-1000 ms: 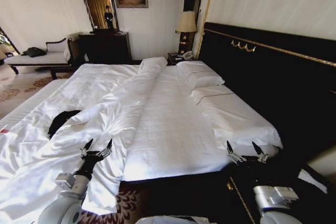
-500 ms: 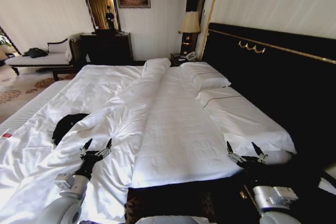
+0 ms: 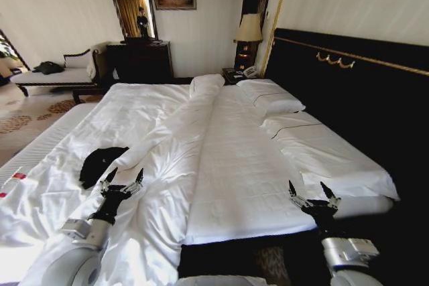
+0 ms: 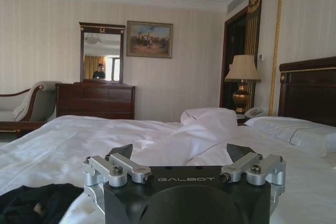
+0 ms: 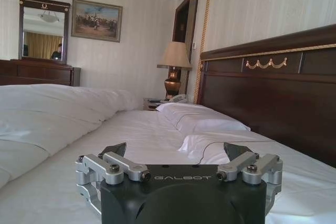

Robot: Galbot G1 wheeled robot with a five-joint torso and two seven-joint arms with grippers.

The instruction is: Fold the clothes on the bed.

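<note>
The black clothes (image 3: 99, 164) lie crumpled on the white bed (image 3: 234, 165), on its left part beside a ridge of bunched duvet (image 3: 177, 135). A dark patch of the clothes (image 4: 37, 203) also shows in the left wrist view. My left gripper (image 3: 122, 179) hovers open just right of the clothes, holding nothing. My right gripper (image 3: 312, 192) is open and empty over the bed's near right corner, close to the pillows (image 3: 315, 152). From the wrists, the left gripper (image 4: 181, 153) and right gripper (image 5: 176, 150) both stand with jaws spread wide.
A tall dark headboard (image 3: 348, 85) runs along the right. A lamp (image 3: 249, 31) and bedside table stand at the far end, with a dark dresser (image 3: 137, 61) and mirror behind. A pale chaise (image 3: 53, 72) sits far left on patterned carpet (image 3: 27, 115).
The whole head view has shifted, so the camera moved: the bed and clothes now sit further right and nearer. My left gripper has risen a little and my right keeps its pose, both open.
</note>
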